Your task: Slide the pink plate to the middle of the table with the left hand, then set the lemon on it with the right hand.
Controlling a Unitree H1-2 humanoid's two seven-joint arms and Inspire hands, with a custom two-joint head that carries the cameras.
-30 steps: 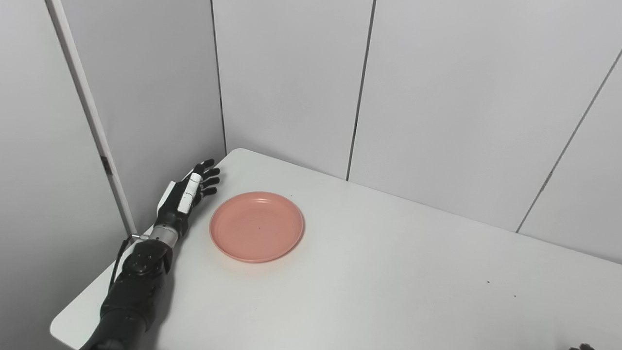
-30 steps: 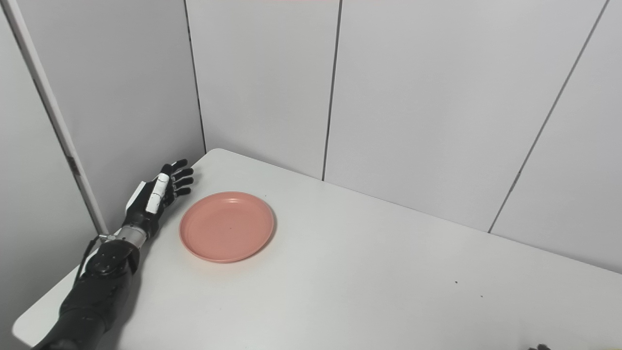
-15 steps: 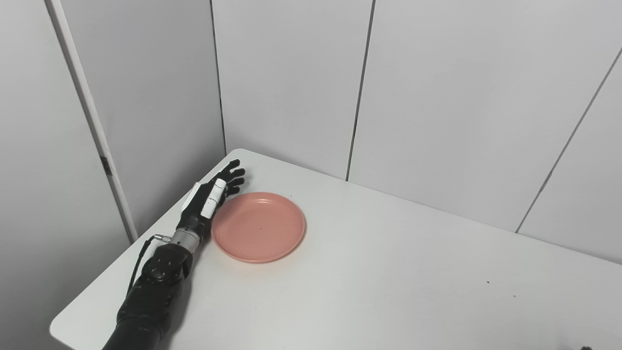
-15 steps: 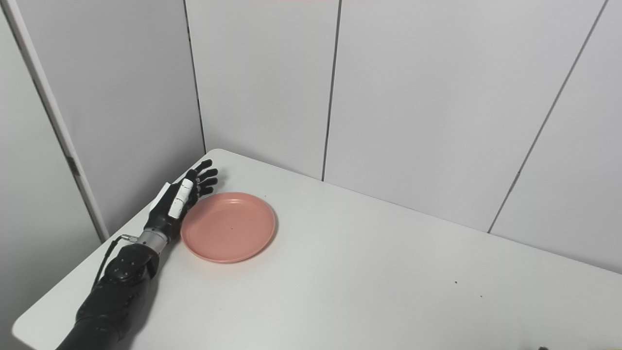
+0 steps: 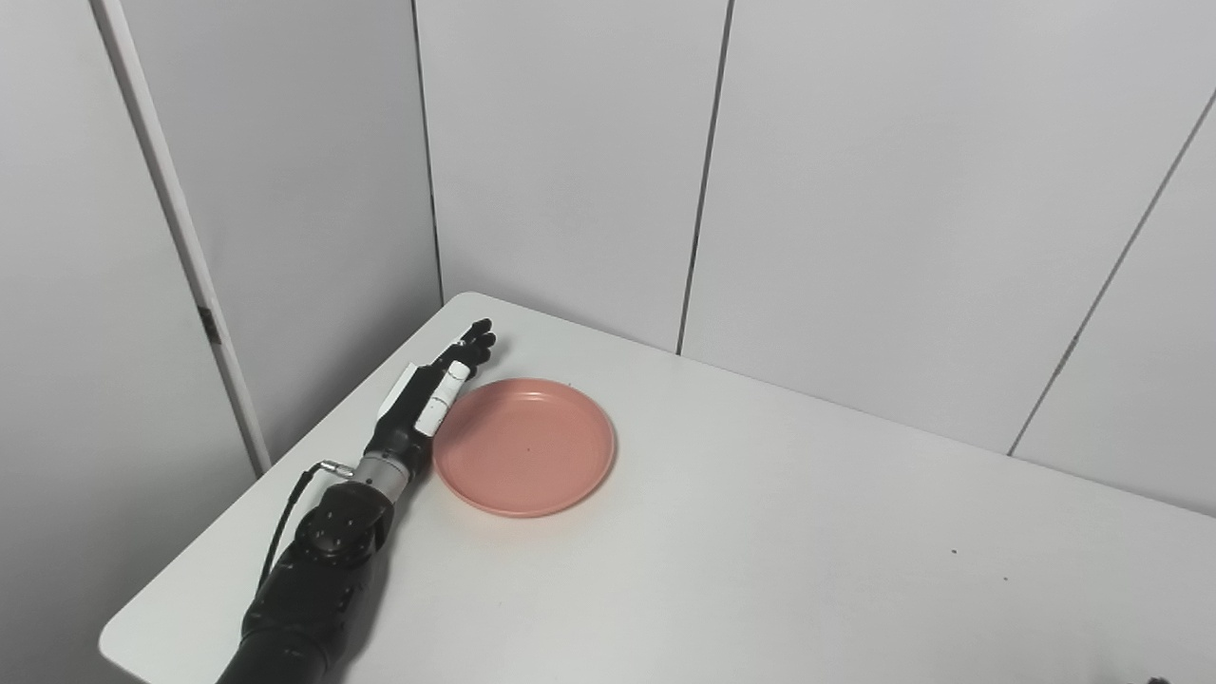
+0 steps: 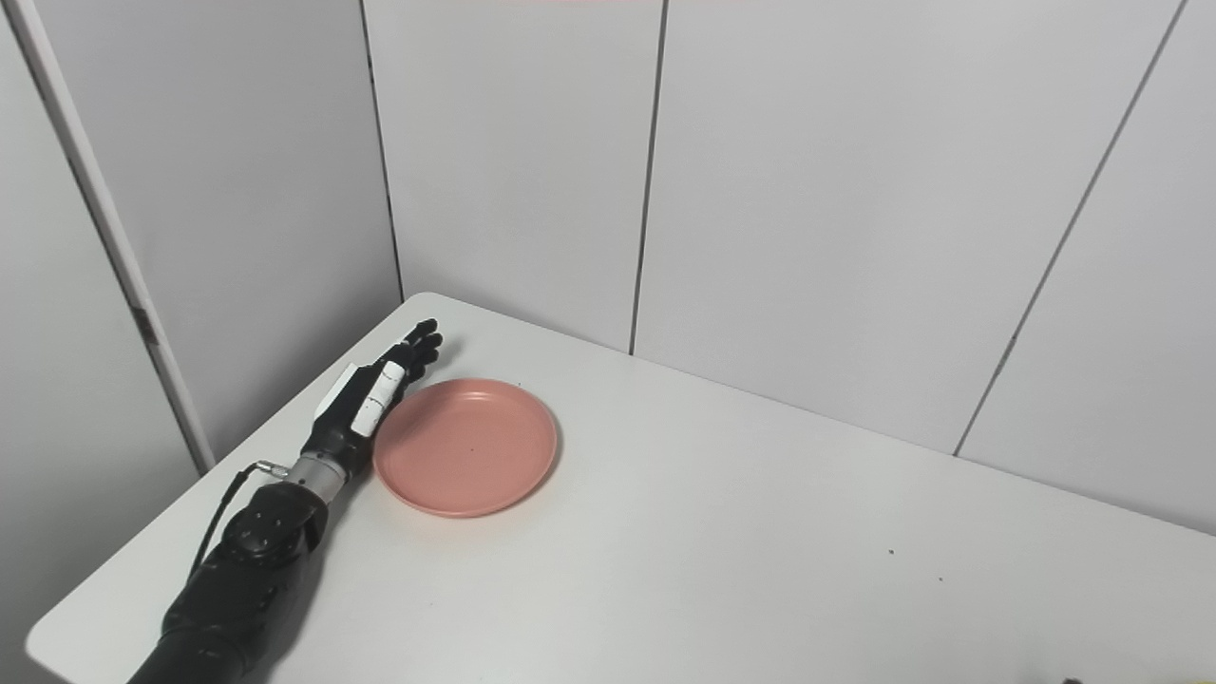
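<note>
The pink plate (image 5: 528,448) lies empty on the white table (image 5: 722,560), near its far left corner. My left hand (image 5: 425,403) is open, fingers straight and pointing away from me. Its inner side rests against the plate's left rim. The forearm lies along the table's left edge. Only a sliver of the lemon shows, at the bottom right edge of the right eye view. Of my right hand (image 5: 1155,680) only a dark tip shows at the bottom right edge; whether it is open or shut is hidden.
Grey wall panels (image 5: 570,161) stand close behind the table and along its left side. The table's left edge (image 5: 180,579) runs just beside my left forearm. The white tabletop stretches to the right of the plate.
My left hand swung right from the table's edge until it met the plate's left rim. The plate has slid a little to the right with it.
</note>
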